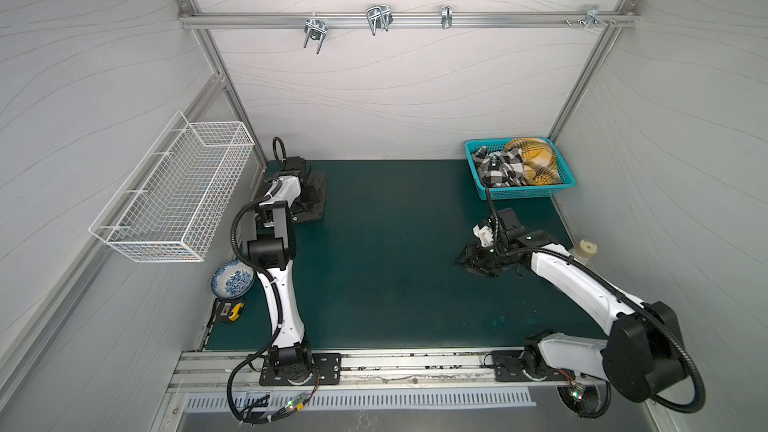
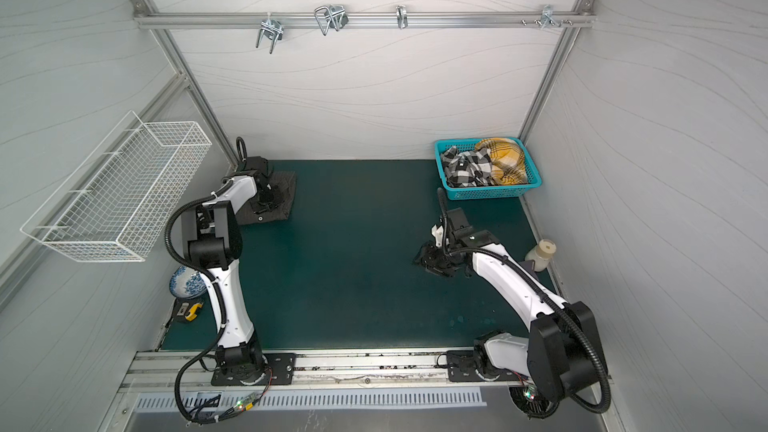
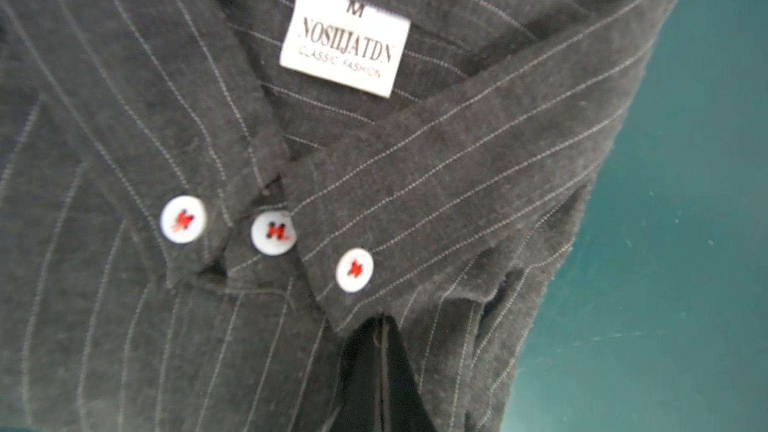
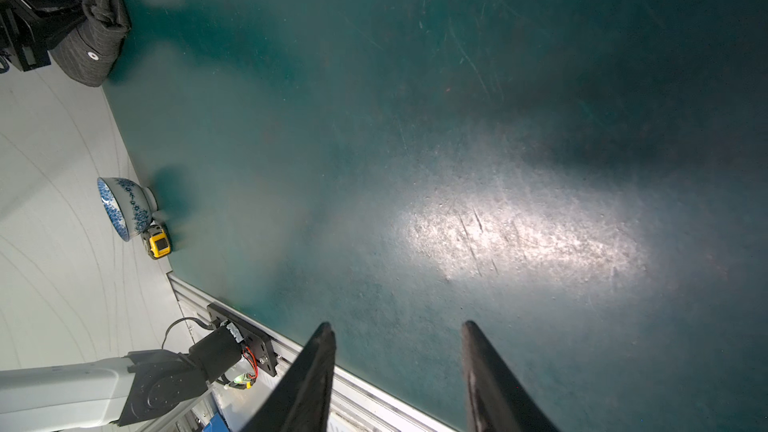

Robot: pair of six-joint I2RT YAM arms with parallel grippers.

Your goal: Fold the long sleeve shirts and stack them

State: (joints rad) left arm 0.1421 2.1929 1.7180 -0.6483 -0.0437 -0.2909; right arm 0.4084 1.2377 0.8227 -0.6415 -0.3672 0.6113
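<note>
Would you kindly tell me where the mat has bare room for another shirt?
The mat is bare in the middle, between the pinstriped shirt, the basket, the right gripper and the front rail. Crowded: left edge with bowl and tape measure, right edge by the cream object.

On the dark green table mat [image 1: 395, 263] I record: charcoal pinstriped shirt [image 1: 319, 193] upper left, teal plastic basket [image 1: 528, 193] upper right, blue-white ceramic bowl [image 1: 232, 280] and yellow tape measure [image 1: 233, 312] at left edge.

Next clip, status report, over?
Left gripper shut at collar of charcoal shirt, grip unclear. Right gripper open, empty, over mat. Checked shirt, mustard shirt in teal basket. Nothing blocking.
</note>
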